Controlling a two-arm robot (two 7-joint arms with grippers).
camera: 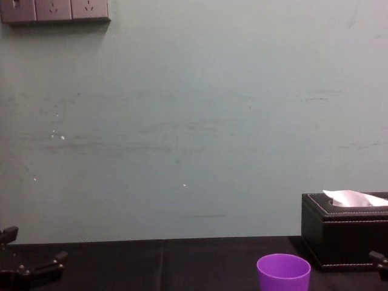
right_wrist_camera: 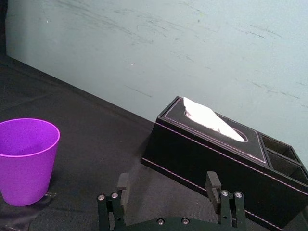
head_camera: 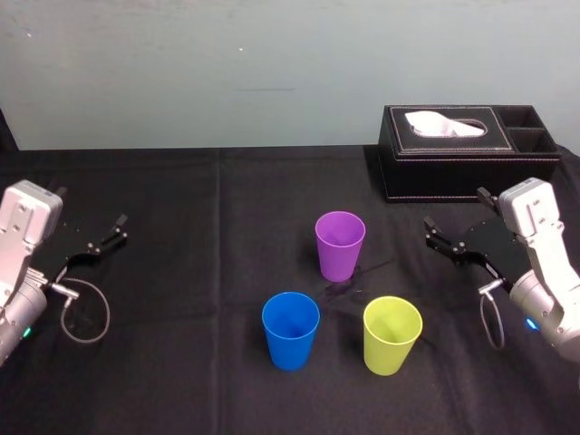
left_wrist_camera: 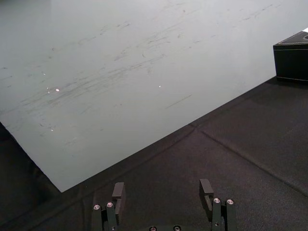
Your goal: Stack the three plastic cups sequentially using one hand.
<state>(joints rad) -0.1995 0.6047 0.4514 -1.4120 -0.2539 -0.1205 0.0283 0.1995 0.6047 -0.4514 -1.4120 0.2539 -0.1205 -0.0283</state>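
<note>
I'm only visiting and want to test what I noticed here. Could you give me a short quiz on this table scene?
1. True or false: the purple cup, blue cup and yellow-green cup stand upright and apart.
2. Which stands nearest the tissue box? A purple cup, B blue cup, C yellow-green cup.
3. Fill in: the left gripper and right gripper are both ____ and empty.
Key: 1 true; 2 A; 3 open.

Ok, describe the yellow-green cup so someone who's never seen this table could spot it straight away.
Find the black tissue box at the far right, then come toward the robot to three upright cups. The yellow-green cup is the near one on the robot's right, beside the blue cup and nearer than the purple cup; no other is that colour.
</note>
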